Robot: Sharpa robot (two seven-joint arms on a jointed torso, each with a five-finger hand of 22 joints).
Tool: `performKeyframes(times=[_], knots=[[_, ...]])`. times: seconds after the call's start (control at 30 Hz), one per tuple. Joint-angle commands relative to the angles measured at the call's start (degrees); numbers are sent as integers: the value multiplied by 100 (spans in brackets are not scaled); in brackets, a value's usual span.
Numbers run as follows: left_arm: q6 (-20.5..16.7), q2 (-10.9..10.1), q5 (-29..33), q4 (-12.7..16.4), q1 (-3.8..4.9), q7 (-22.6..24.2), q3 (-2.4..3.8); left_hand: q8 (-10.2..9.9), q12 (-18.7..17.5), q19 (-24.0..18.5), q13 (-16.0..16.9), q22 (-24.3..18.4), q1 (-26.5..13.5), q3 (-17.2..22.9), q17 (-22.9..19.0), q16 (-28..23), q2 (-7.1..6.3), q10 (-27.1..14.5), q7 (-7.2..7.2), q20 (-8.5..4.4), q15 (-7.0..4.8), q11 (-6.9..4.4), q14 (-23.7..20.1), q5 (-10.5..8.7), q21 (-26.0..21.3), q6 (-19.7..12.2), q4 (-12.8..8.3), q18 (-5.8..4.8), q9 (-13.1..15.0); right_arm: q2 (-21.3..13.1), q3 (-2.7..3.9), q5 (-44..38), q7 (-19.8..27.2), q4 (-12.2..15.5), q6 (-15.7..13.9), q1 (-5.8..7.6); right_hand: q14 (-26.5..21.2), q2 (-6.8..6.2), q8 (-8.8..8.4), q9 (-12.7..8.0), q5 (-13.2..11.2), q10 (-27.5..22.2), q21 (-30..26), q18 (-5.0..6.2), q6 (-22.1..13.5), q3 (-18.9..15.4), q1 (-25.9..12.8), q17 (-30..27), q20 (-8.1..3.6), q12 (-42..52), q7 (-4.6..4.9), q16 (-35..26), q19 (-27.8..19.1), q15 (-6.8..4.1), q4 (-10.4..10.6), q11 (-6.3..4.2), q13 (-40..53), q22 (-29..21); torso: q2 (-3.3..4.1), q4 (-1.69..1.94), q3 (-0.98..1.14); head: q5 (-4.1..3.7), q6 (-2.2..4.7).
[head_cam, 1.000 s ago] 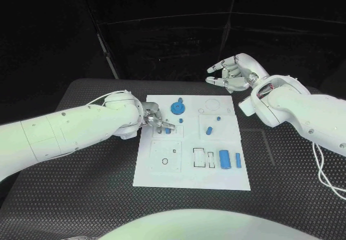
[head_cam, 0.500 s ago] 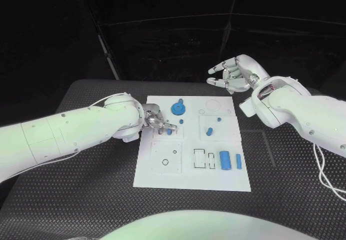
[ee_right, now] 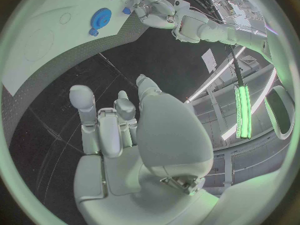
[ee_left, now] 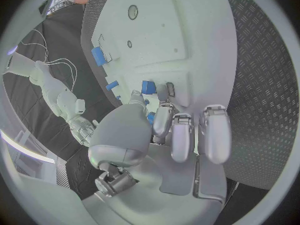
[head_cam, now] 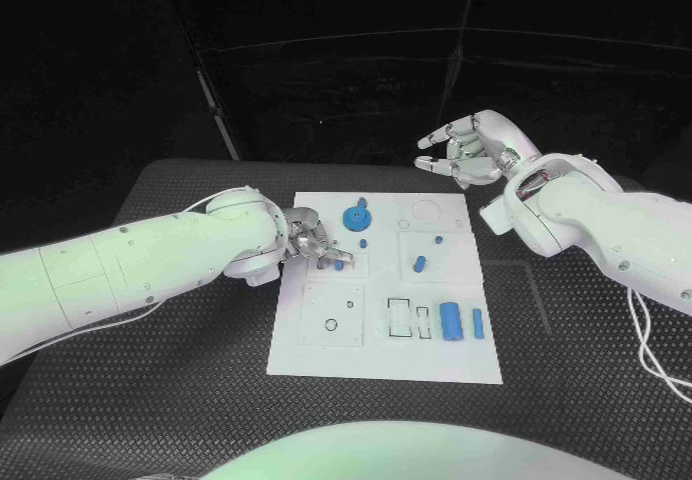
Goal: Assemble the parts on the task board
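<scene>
black table with a diamond-tread textured mat surface. white task board lies flat on it, roughly centred, long side running away from the robot. mat shows on all sides of the board.

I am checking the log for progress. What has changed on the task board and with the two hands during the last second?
Little changed. The left hand stays at the small blue part on the task board, fingers shifting only slightly. The right hand still hovers beyond the board, holding nothing. The blue gear and other parts stayed put.
</scene>
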Motion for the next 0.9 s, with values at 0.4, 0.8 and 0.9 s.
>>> performKeyframes(times=[0.4, 0.8, 0.9], knots=[[58, -77, 275, 62, -23, 32, -14, -190, -43, 29, -13, 549, 290, -155, 1509, 18, -125, -9, 61, 81, 67, 62, 605, -2, -32, 52, 4, -65, -130, 15, 3, -5, 60, -17, 45, 7, 249, 3, 24, -8, 39, -50, -30, 55, -8, -35, -70, 40, 0, -19, 12, -37, -58, -17, 11, 1, -6, -8, 1, 3, -3, 7, -10], [29, -82, 308, 42, -24, 43, -14, -206, -43, 30, -13, 552, 273, -165, 1509, 18, -114, -9, 63, 84, 69, 64, 605, -2, -31, 68, 23, -65, -142, 22, 3, -5, 61, -33, 43, 5, 251, 13, 25, -9, 46, -50, -33, 55, -11, -36, -70, 47, 0, -17, 12, -34, -56, -18, 11, 1, -6, -10, 7, -6, 1, 10, -8], [29, -75, 309, 29, -24, 44, -14, -218, -45, 28, -15, 548, 261, -169, 1509, 18, -95, -11, 64, 86, 70, 65, 605, -1, -34, 77, 27, -64, -151, 24, 3, -5, 62, -36, 44, 5, 251, 13, 25, -9, 46, -50, -33, 55, -11, -36, -70, 47, 0, -17, 12, -34, -56, -18, 11, 1, -6, -10, 8, -4, 1, 5, -15]])
